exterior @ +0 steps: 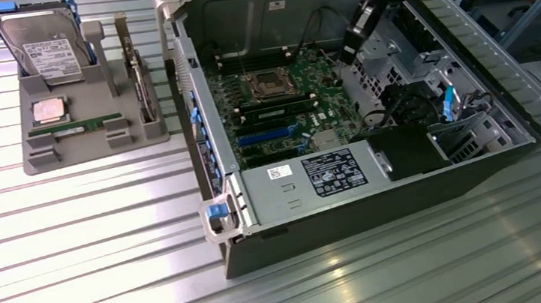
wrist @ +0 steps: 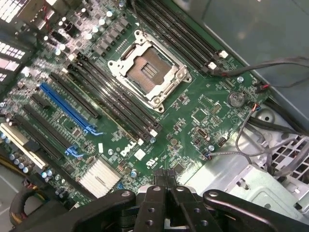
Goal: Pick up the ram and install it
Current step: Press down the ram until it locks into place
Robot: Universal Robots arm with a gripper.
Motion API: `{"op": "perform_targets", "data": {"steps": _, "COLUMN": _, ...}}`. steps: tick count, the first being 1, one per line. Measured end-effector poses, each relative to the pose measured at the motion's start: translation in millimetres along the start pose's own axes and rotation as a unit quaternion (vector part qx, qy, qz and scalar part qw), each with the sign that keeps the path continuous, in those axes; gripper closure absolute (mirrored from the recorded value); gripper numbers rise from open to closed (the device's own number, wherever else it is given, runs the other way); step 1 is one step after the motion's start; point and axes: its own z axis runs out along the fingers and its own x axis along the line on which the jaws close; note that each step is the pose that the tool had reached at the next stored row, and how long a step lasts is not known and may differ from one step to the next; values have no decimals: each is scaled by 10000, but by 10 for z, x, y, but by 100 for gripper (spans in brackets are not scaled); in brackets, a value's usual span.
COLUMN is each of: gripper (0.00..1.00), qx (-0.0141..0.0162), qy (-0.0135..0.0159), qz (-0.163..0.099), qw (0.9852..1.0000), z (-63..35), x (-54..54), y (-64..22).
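Long, thin green circuit-board RAM stick (exterior: 75, 129) lying in the grey parts tray (exterior: 42, 157) outside the open computer case (exterior: 288, 217), well apart from the empty, closed black gripper (wrist: 163, 181) over the motherboard (wrist: 193, 104); light, rigid, fragile, probably best gripped across its long edges.

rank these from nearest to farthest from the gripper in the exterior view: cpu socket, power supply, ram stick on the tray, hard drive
Gripper shut, over the open case.
1. CPU socket, on the motherboard beside it.
2. Power supply, at the case's near end.
3. RAM stick, on the tray at the view's left.
4. Hard drive, at the tray's far corner.
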Motion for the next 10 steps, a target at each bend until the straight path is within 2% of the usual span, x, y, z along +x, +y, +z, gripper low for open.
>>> {"op": "perform_targets", "data": {"steps": 5, "gripper": 89, "qx": -13, "qy": -3, "qz": 287, "qw": 9996, "z": 0, "x": 0, "y": 0}}
{"op": "perform_targets", "data": {"steps": 6, "gripper": 89, "qx": -21, "qy": -6, "qz": 451, "qw": 9990, "z": 1, "x": 0, "y": 0}}
{"op": "perform_targets", "data": {"steps": 8, "gripper": 89, "qx": -27, "qy": -8, "qz": 574, "qw": 9983, "z": 1, "x": 0, "y": 0}}
{"op": "perform_targets", "data": {"steps": 10, "gripper": 89, "qx": -41, "qy": -13, "qz": 847, "qw": 9964, "z": 1, "x": 0, "y": 0}}
